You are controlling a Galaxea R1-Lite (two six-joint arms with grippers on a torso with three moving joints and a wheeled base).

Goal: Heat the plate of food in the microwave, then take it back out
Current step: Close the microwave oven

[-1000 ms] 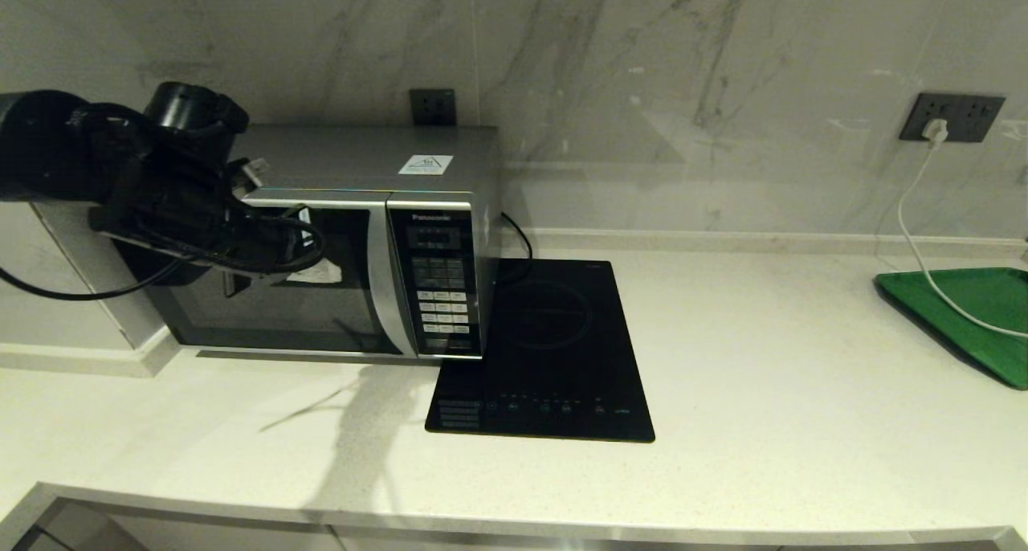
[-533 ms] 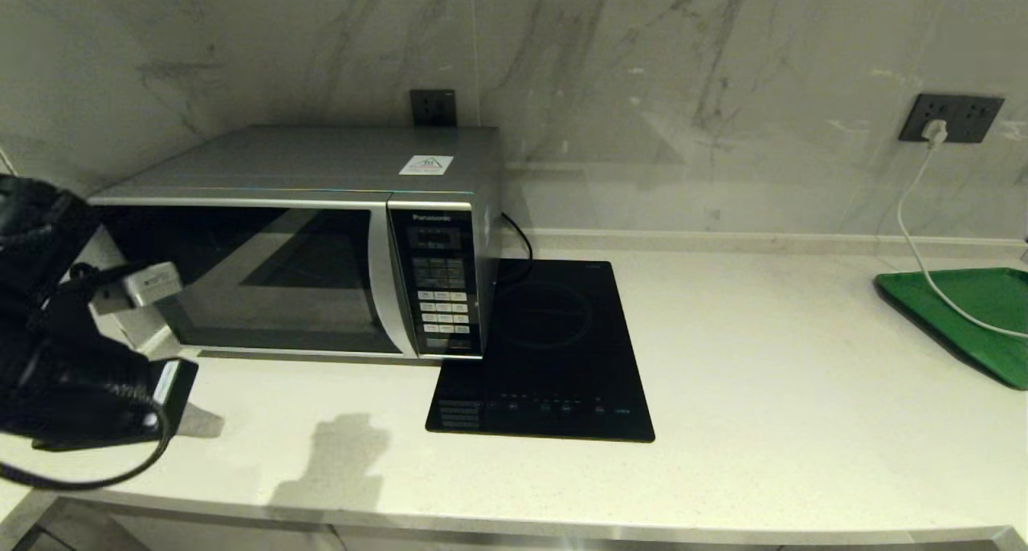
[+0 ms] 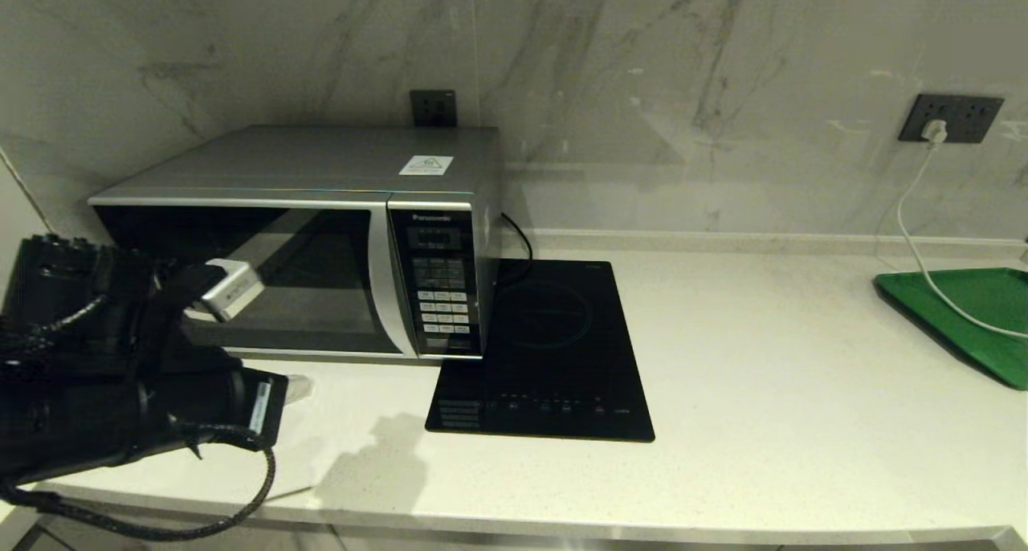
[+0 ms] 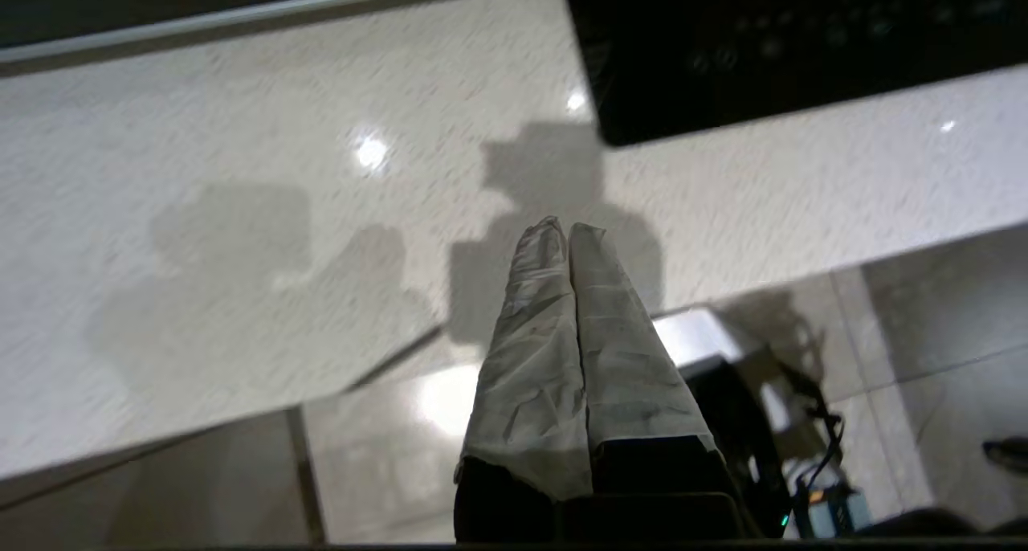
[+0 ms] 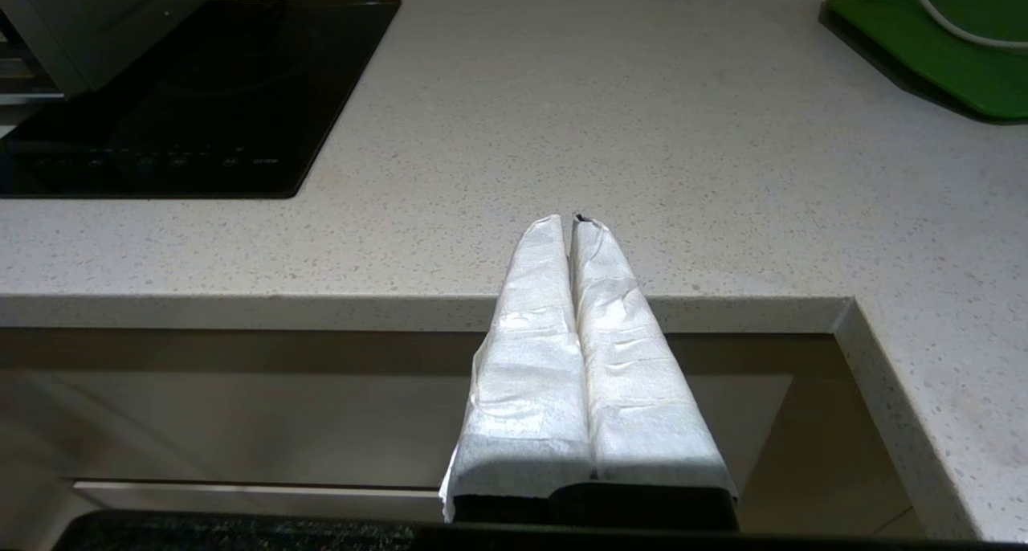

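Nearest to me, in the lower left of the head view, sits my left arm (image 3: 120, 390), a bulky black housing trailing a braided cable. In its wrist view the left gripper (image 4: 569, 231) has its two cloth-wrapped fingers (image 4: 530, 350) pressed flat together with nothing between them, hanging above the front edge of the countertop (image 3: 763, 422). The right gripper (image 5: 575, 223) shows only in its own wrist view: white, crinkled wrapping on both fingers, also pressed together and empty, hovering just off the counter's front lip.

The countertop is pale speckled stone, glossy enough to hold soft shadows. At the centre of the head view lies the induction hob (image 3: 550, 350), a flat black glass slab with a faint ring and a row of touch marks along its near edge. Just beside it, to the left, stands the microwave (image 3: 321, 242), a brushed silver-grey box with its dark glass door closed, a button panel and a small white sticker on top. I cannot see the plate of food anywhere.

At the right edge sits a green rectangular tray (image 3: 964, 318) with a white cable (image 3: 911, 230) draped over it, running up to a dark wall socket (image 3: 952, 117) on the veined marble wall (image 3: 683, 93).
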